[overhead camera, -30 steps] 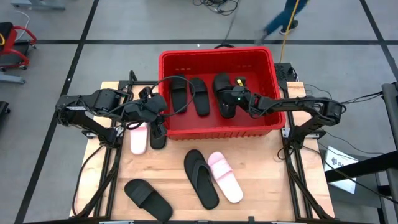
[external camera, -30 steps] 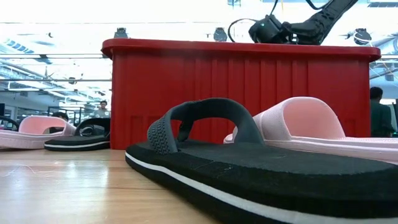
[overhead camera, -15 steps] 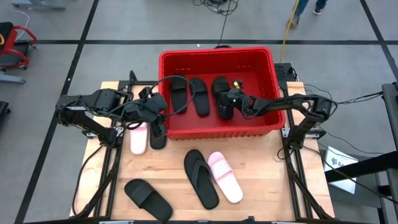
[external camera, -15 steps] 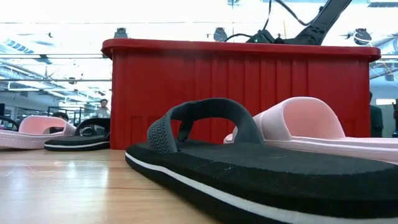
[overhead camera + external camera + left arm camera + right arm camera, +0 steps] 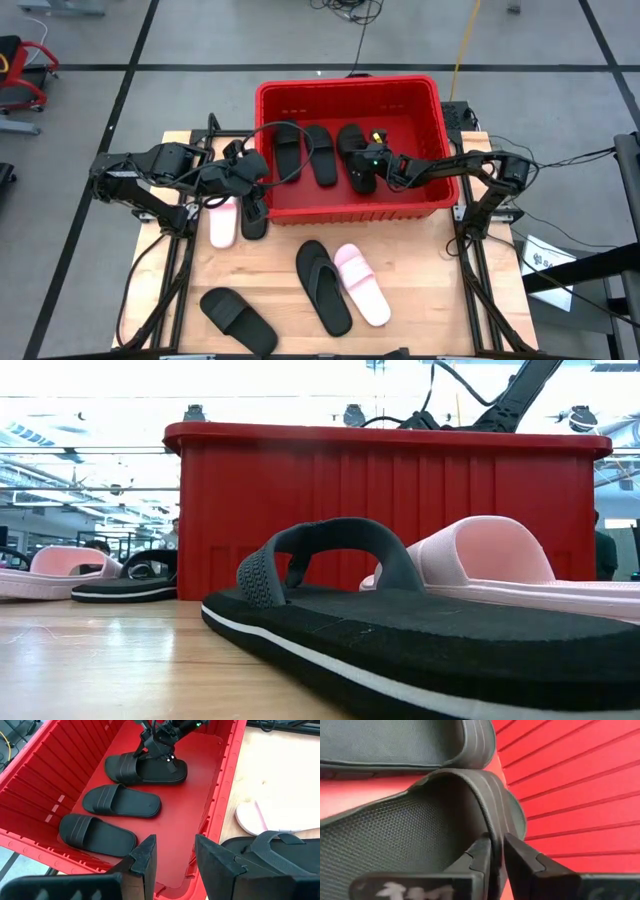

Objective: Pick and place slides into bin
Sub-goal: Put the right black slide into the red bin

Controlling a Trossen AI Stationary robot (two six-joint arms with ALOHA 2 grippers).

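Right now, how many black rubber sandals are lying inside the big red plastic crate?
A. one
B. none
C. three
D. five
C: the left wrist view shows three black rubber sandals lying on the floor of the big red plastic crate, and the high view shows the same three, with the right claw at the one on the right.

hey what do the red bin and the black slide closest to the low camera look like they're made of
The large red rectangular bin looks like moulded plastic with a slight sheen: its walls are evenly ribbed and the rim is thick and smooth. The matte black thong slide looks like foam rubber: a grainy, dull sole with a pale stripe along its edge, and a textured strap, possibly fabric.
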